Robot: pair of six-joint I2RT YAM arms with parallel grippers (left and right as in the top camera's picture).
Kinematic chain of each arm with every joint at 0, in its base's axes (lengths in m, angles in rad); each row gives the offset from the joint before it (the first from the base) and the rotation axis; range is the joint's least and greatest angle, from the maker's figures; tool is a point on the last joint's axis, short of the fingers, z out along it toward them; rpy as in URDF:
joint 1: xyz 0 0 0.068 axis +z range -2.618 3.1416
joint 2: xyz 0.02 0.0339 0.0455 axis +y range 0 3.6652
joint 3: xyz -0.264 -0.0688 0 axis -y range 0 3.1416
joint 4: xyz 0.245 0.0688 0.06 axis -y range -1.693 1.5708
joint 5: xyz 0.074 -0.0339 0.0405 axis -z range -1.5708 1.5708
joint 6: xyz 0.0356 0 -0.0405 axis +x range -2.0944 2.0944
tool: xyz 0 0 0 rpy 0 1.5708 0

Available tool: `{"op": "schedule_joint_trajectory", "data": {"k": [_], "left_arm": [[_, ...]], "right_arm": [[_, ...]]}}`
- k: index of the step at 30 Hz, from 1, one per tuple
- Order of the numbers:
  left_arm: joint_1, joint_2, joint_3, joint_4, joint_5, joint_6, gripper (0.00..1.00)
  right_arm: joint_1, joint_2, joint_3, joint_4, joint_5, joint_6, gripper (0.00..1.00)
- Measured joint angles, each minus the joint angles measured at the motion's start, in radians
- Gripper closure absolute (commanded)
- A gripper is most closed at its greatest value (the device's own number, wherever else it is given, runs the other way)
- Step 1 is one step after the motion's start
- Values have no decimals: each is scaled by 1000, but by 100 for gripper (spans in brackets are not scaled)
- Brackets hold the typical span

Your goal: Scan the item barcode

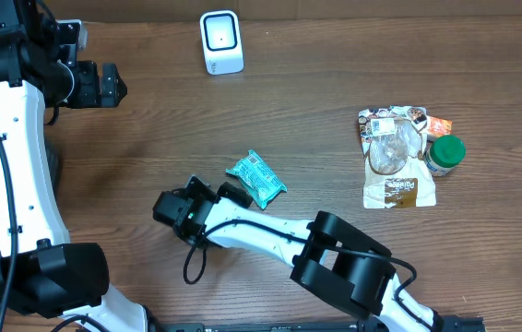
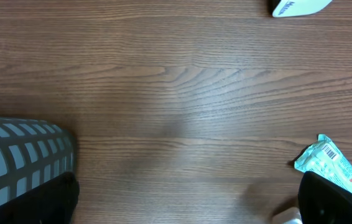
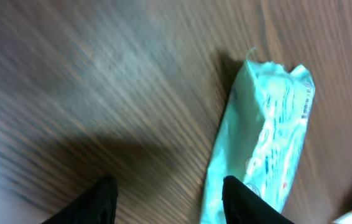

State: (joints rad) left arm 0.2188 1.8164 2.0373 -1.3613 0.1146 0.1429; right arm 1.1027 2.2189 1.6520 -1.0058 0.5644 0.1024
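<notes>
The item, a teal snack packet (image 1: 255,179), lies flat on the wooden table near the middle, barcode side up in the left wrist view (image 2: 331,163). The white barcode scanner (image 1: 221,42) stands at the back centre, and its base shows at the top edge (image 2: 300,6). My right gripper (image 1: 219,191) hovers low just left of the packet. In the right wrist view it (image 3: 166,186) is open over bare wood, with one finger (image 3: 245,200) overlapping the packet's (image 3: 269,130) left edge. My left gripper (image 1: 113,85) is open at the far left, well away, with only wood between its fingers (image 2: 188,205).
A tan pouch with a clear bag on it (image 1: 396,159) and a green-lidded jar (image 1: 445,153) lie at the right. A grey gridded object (image 2: 20,155) sits by my left gripper's finger.
</notes>
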Motion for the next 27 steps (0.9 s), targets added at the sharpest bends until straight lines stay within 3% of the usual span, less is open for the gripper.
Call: {"op": "schedule_joint_trajectory", "data": {"k": [6, 14, 20, 27], "left_arm": [[0, 0, 0, 1, 0, 0, 0], [0, 0, 0, 0, 0, 0, 0], [0, 0, 0, 1, 0, 0, 0], [0, 0, 0, 0, 0, 0, 0]], "right_arm": [[-161, -33, 119, -76, -188, 111, 51], [-470, -114, 161, -94, -673, 196, 92], [-489, -114, 77, -95, -896, 210, 96], [-403, -114, 0, -77, -949, 224, 96]]}}
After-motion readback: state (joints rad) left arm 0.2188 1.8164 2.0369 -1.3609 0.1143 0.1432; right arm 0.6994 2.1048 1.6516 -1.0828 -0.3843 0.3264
